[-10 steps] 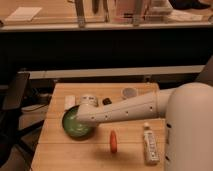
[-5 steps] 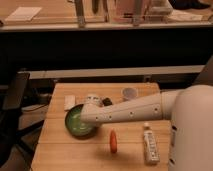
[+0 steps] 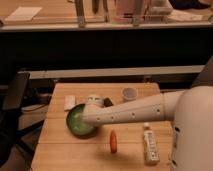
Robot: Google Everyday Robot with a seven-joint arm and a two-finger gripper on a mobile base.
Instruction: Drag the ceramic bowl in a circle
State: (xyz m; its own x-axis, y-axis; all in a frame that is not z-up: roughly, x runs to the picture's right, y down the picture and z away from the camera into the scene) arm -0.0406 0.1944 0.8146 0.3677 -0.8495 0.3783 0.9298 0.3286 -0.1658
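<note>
A green ceramic bowl (image 3: 77,121) sits on the left part of the wooden table (image 3: 65,155). My white arm reaches in from the right and its end lies over the bowl's right side. The gripper (image 3: 86,120) is at the bowl's inner right edge, mostly hidden by the arm.
A carrot (image 3: 113,141) lies in front of the arm. A white bottle (image 3: 150,143) lies at the right. A small cup (image 3: 129,94) and a white packet (image 3: 69,102) stand behind the bowl. A black chair (image 3: 12,95) is at the left.
The bowl and the arm's end have shifted a little to the right. The other things have not moved.
</note>
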